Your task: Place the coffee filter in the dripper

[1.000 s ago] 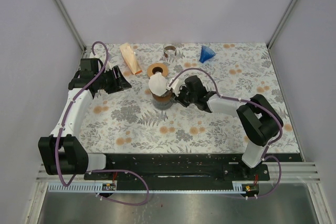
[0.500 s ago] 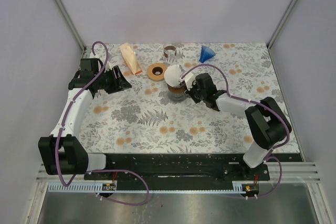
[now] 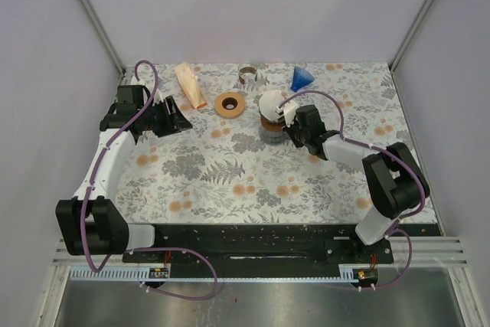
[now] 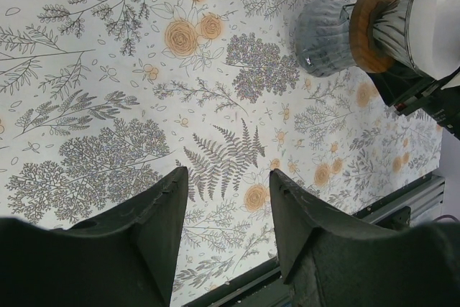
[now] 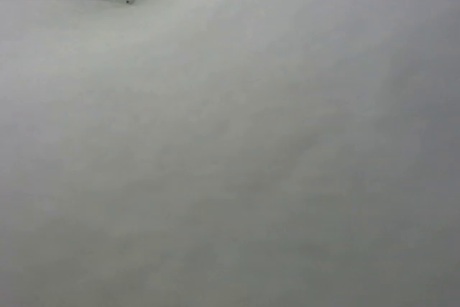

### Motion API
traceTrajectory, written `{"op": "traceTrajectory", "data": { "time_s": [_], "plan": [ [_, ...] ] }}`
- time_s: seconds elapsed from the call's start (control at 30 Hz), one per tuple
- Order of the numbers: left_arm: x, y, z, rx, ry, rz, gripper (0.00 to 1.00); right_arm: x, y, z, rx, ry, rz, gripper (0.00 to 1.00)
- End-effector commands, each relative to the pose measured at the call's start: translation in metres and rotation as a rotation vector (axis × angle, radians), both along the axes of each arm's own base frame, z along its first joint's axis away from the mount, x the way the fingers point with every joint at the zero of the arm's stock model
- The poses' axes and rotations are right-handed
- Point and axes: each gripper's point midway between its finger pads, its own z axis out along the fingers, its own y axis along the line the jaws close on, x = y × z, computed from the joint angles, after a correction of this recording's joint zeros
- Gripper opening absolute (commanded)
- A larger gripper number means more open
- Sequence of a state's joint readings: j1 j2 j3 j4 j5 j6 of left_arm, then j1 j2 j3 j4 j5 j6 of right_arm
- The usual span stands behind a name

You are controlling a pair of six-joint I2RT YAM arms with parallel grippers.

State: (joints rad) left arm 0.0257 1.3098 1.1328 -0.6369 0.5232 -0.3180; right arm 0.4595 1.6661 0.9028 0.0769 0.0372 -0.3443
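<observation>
The dripper [image 3: 269, 125], a glass cone with a wooden collar on a grey base, stands at the back middle of the table with the white coffee filter [image 3: 269, 103] in its top. My right gripper [image 3: 287, 119] is shut on the dripper's upper part from the right. The left wrist view shows the dripper [image 4: 370, 26], the filter [image 4: 440, 5] and the right gripper's black body [image 4: 424, 95]. The right wrist view is filled by the white filter [image 5: 230, 134]; its fingers are hidden. My left gripper [image 3: 174, 116] is open and empty at the far left [image 4: 228, 177].
A wooden ring [image 3: 230, 104] lies left of the dripper. A tan wedge of filters [image 3: 191, 84], a small glass [image 3: 248, 75] and a blue funnel [image 3: 302, 78] sit along the back edge. The frame's posts stand at the back corners.
My right gripper has carried the dripper with the filter to the right and toward the back, past the wooden ring. The left arm has not moved.
</observation>
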Motion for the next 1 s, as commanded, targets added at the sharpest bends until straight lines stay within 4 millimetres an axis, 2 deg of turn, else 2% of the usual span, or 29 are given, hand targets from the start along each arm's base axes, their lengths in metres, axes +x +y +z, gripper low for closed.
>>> {"op": "traceTrajectory", "data": {
  "time_s": [0.0, 0.03, 0.1, 0.3, 0.4, 0.53, 0.73, 0.97],
  "plan": [
    [0.008, -0.003, 0.027, -0.021, -0.079, -0.020, 0.53, 0.007, -0.025, -0.002, -0.026, -0.003, -0.103, 0.14],
    [0.009, -0.003, 0.027, -0.022, -0.078, -0.019, 0.53, 0.007, -0.024, -0.003, -0.016, 0.003, -0.095, 0.16],
    [0.010, -0.002, 0.028, -0.024, -0.079, -0.018, 0.53, 0.004, -0.015, -0.003, 0.011, 0.014, -0.051, 0.26],
    [0.010, -0.003, 0.028, -0.023, -0.081, -0.018, 0.53, 0.004, -0.014, 0.001, 0.018, -0.008, -0.034, 0.56],
    [0.010, -0.002, 0.028, -0.024, -0.079, -0.018, 0.53, 0.002, -0.013, 0.006, 0.030, -0.024, -0.029, 0.66],
    [0.010, -0.003, 0.029, -0.025, -0.080, -0.021, 0.53, -0.001, -0.013, 0.016, 0.053, -0.048, -0.033, 0.71],
    [0.012, -0.004, 0.029, -0.028, -0.079, -0.024, 0.53, -0.011, -0.016, 0.029, 0.098, -0.065, -0.059, 0.74],
    [0.011, -0.004, 0.031, -0.031, -0.083, -0.027, 0.53, -0.021, -0.017, 0.060, 0.158, -0.111, -0.062, 0.76]
  ]
}}
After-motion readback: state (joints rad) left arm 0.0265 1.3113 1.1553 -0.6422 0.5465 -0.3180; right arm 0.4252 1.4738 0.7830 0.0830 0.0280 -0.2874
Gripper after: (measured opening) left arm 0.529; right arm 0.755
